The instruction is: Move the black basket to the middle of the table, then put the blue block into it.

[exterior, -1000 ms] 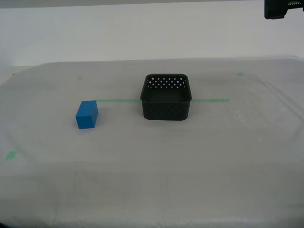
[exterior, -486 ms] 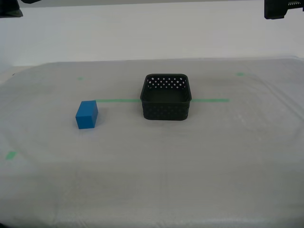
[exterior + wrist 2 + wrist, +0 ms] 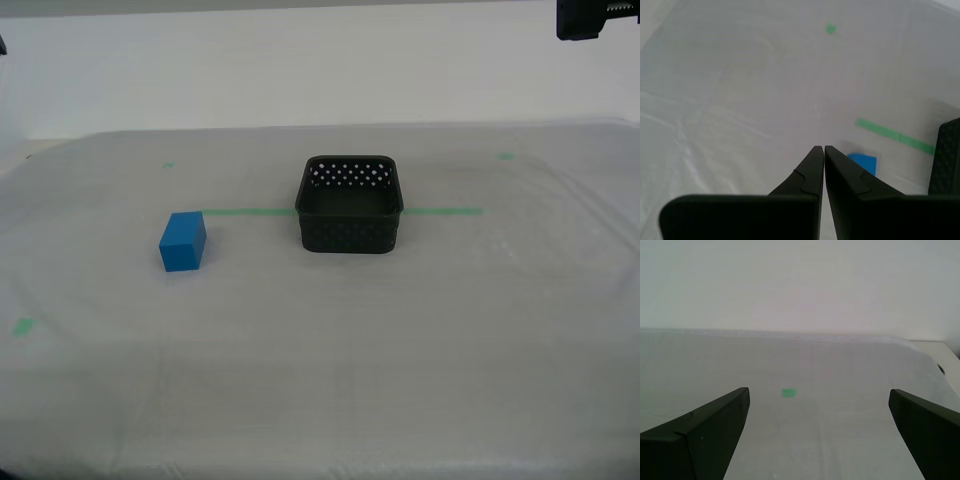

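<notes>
Matte blue block point(image 3: 182, 242) apart from perforated, round-cornered black basket point(image 3: 350, 204) on filmy sheeted table point(image 3: 320, 380). My first gripper point(image 3: 819, 405) spread wide, empty; my second gripper point(image 3: 820, 152) clenched, empty.

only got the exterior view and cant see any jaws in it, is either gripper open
Observer: my first gripper is open, jaws wide apart, nothing between them.
Operator: and the second
Observer: my second gripper is shut and holds nothing.
Operator: whats it looking at
Observer: the block lies on the table just beyond it, and a bit of the basket wall shows at the edge of the second wrist view.
</notes>
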Tool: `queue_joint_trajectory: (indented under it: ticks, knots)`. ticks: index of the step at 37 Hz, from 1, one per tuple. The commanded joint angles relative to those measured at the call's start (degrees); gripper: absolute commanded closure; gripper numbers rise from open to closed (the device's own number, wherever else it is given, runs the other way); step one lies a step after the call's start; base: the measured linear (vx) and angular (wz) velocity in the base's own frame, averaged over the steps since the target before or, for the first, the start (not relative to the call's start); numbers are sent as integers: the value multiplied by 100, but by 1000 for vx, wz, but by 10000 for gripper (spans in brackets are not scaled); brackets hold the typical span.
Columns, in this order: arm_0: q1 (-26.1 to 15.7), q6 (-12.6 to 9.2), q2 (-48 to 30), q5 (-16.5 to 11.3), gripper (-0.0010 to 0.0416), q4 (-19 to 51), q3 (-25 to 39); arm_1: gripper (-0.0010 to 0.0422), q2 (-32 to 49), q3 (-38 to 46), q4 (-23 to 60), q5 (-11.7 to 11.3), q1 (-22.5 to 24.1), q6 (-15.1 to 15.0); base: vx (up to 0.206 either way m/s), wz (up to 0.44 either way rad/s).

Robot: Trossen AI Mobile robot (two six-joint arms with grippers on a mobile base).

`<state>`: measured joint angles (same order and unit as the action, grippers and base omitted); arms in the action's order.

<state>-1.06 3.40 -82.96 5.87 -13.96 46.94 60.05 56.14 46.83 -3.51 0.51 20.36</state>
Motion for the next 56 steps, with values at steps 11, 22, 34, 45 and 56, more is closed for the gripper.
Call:
queue_joint_trajectory:
  ticks: [11,22,34,45,56]
  knots:
    - [0,4,2,2,16,-17,4,413,2,1034,1980,481,7,396,0,0]
    - [-2,4,2,2,16,-17,4,413,2,1222,2430,592,216,922,0,0]
    - [-2,4,2,2,16,-17,4,413,9,1220,2420,490,809,1698,0,0]
    - [-2,4,2,2,16,-15,4,413,267,1217,2378,2,1687,2288,0,0]
    - [0,4,2,2,16,-17,4,413,1139,1217,2142,-273,2430,2426,0,0]
